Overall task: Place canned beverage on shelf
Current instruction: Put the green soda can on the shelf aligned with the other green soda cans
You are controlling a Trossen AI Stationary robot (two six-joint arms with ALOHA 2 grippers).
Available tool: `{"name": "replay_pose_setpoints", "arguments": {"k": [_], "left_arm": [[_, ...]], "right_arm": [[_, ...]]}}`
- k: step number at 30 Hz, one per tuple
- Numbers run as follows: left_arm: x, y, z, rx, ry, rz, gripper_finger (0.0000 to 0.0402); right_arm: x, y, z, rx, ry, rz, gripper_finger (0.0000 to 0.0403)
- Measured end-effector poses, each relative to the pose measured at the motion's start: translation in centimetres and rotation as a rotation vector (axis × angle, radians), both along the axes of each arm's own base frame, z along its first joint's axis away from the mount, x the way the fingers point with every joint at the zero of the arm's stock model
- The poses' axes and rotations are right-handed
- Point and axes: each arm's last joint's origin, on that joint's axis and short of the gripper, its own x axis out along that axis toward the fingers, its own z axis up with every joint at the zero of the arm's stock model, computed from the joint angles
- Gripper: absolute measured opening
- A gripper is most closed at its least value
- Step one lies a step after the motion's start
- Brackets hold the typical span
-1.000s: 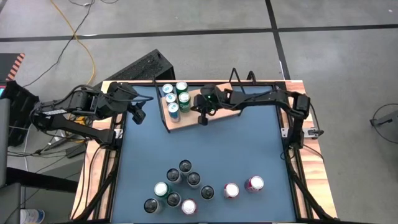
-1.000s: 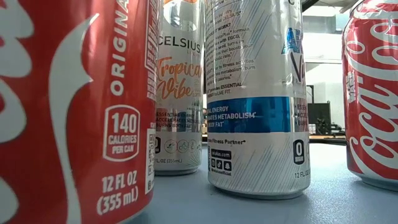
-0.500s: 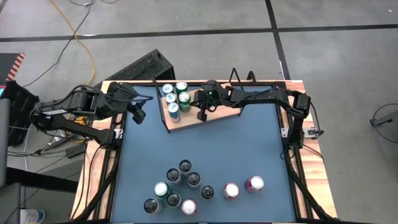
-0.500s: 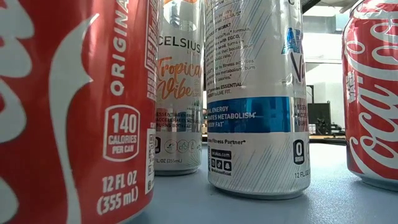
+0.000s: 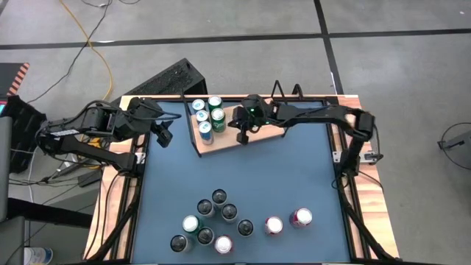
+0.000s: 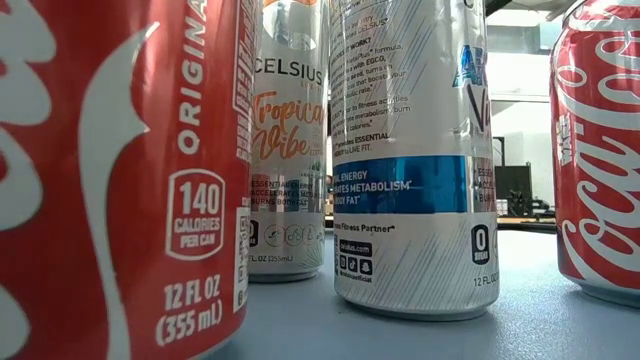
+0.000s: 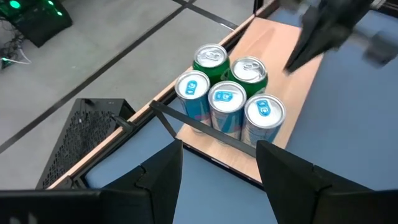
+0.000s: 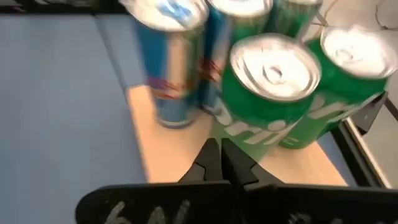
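**Five cans stand on the shelf; right end effector closed beside them**

The shelf (image 5: pixel 234 132) lies at the far side of the blue surface (image 5: pixel 294 177). Five cans (image 5: pixel 207 115) stand clustered at its left end: two green, three blue. The right end effector (image 5: pixel 242 138), fingers pressed together and holding nothing, hovers over the board just beside the nearest green can (image 8: pixel 267 93). The left end effector (image 5: pixel 165 138), fingers apart and empty, waits at the surface's left edge. More cans (image 5: pixel 213 221) stand grouped at the near side.
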Motion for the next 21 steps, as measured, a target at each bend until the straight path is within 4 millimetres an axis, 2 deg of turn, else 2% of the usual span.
{"name": "replay_pose_setpoints", "arguments": {"k": [6,11,16,21], "left_arm": [[0.1,-0.2,-0.1,-0.039,0.02,-0.066,0.0193],[0.3,-1.0,-0.4,-0.207,0.048,-0.317,0.0193],[1.3,-2.6,-0.9,-0.451,0.08,-0.598,0.0193],[3.4,-5.2,-2.1,-0.575,0.182,-0.719,0.0193]], "right_arm": [[-3.6,3.8,5.0,0.017,0.033,0.074,0.0],[-6.5,7.0,8.2,0.003,0.031,0.147,0.0008],[-8.5,9.4,9.9,-0.042,0.038,0.113,0.0061],[-9.2,10.5,10.1,-0.017,0.061,0.003,0.0129]]}}
